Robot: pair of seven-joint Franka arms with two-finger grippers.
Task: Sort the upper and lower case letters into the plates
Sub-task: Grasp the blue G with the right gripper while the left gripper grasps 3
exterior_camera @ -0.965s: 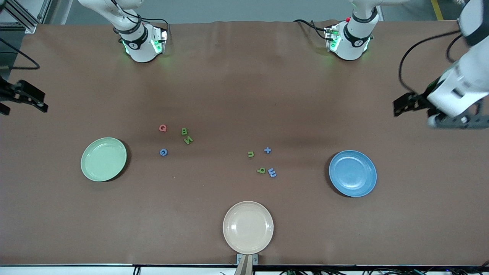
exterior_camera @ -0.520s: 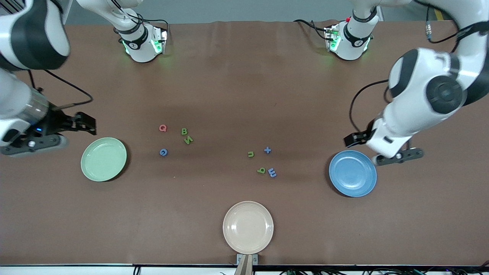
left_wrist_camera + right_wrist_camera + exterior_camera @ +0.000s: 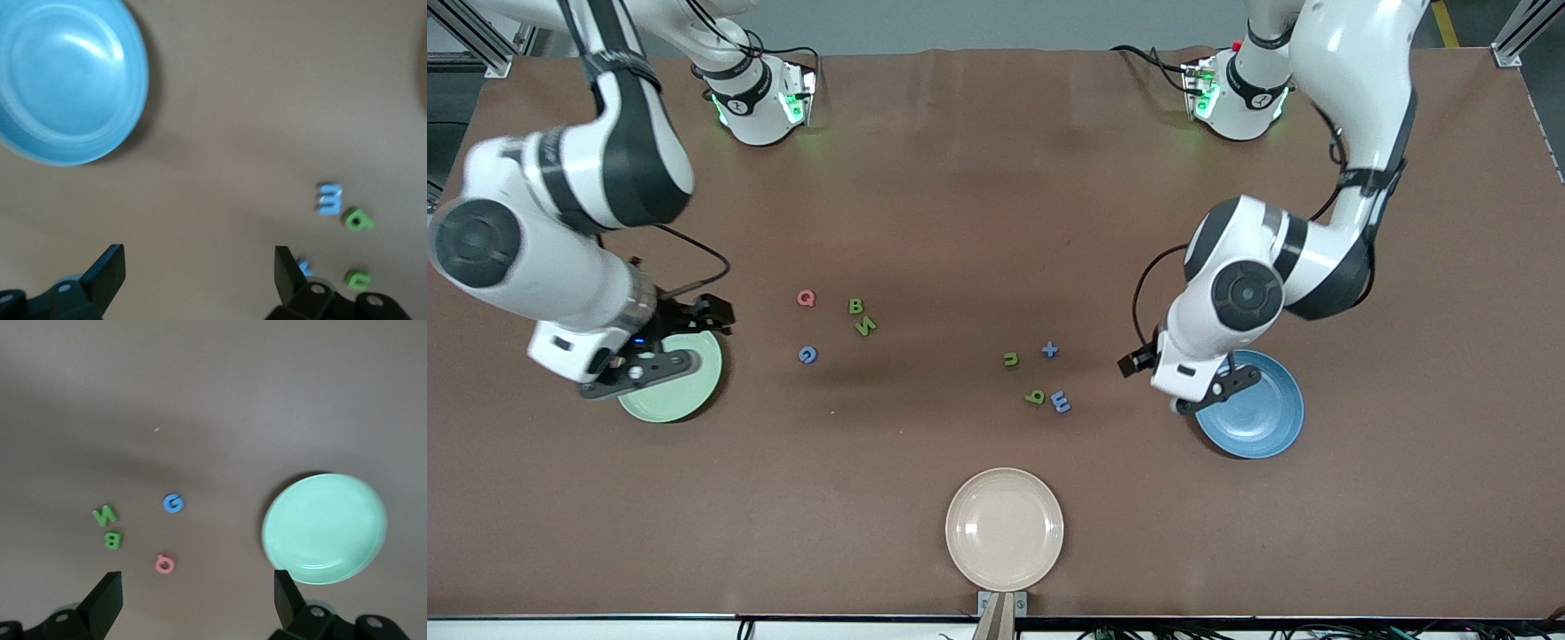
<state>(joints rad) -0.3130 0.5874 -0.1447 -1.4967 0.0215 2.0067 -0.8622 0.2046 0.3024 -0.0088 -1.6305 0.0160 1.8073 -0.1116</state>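
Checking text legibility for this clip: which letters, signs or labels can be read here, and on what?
"Q": pink letter piece on the table.
"B": green letter piece.
"N": green piece.
"G": blue piece.
"n": green piece.
"+": blue sign piece.
"m": blue piece.
"q" or "b", unclear: green piece.
Markings on the robot bases: too small.

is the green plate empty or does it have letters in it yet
Empty: the right wrist view shows the green plate bare, with the letters on the table beside it.
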